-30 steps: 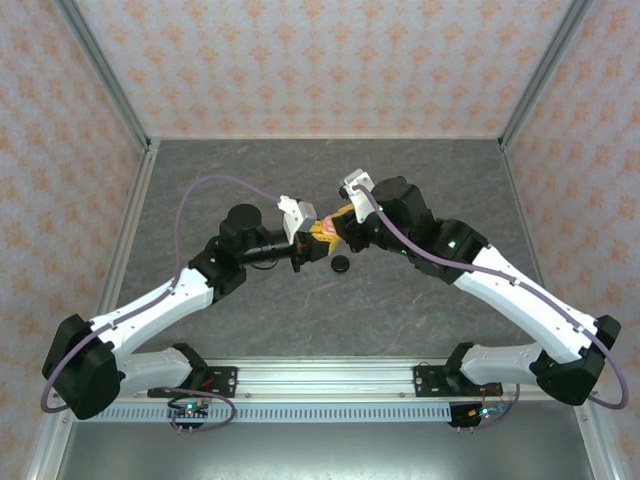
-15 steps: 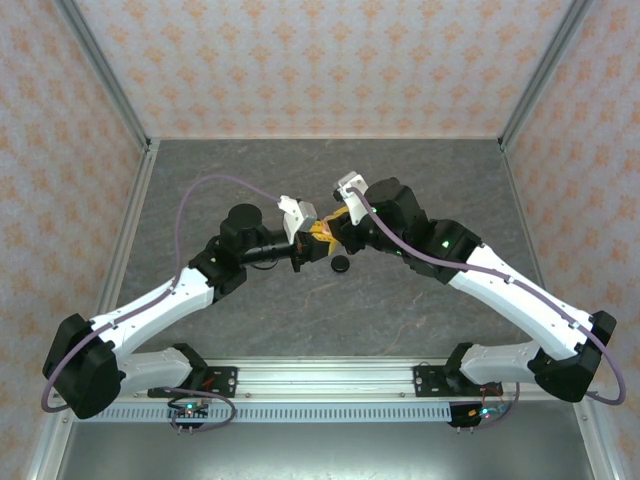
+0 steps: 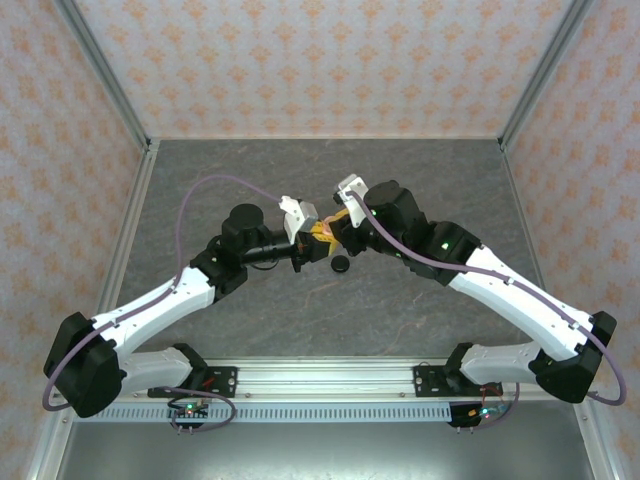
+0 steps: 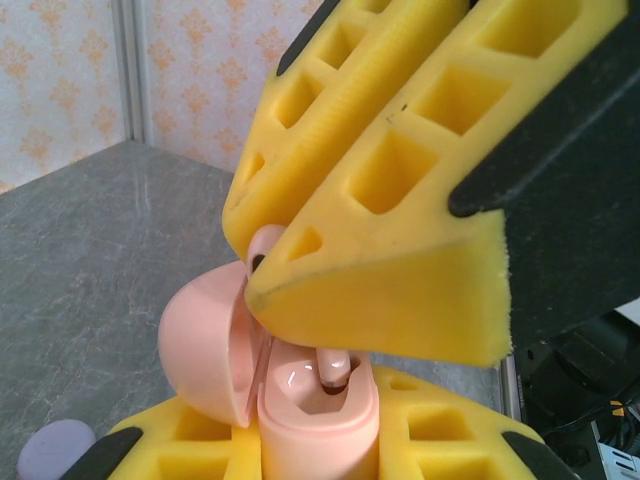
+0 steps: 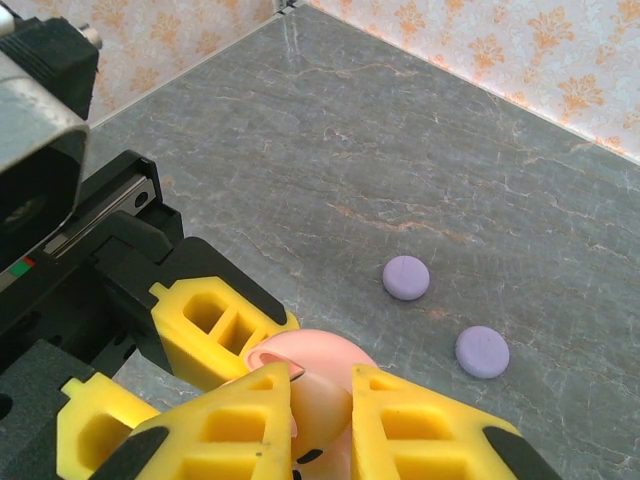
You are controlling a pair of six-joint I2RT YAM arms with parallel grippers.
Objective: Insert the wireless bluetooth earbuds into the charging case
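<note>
Clamping the open pale pink plastic charging case [image 4: 318,420] between the left jaws. Pinching a tiny pale pink stemmed earbud [image 4: 266,243] in the right jaws, closed on it, just above the case opening and beside the lifted lid [image 4: 200,345]. Seeing also two lilac round pucks [image 5: 406,277], apart from each other, on the grey table [image 5: 500,150].

**Gloss on the pink, matt on the rest**

The pale pink rounded plastic charging case [image 4: 315,410] is smooth and glossy, with highlights inside. The small pale pink plastic earbud [image 4: 264,243] looks equally smooth. The yellow cut-out foam pads [image 4: 400,250] are matt and finely grained, backed by dull black plastic brackets [image 4: 570,200]. The grey veined stone-look desk [image 5: 420,150] has a faint sheen, and a lilac round puck [image 5: 406,277] looks matt
</note>
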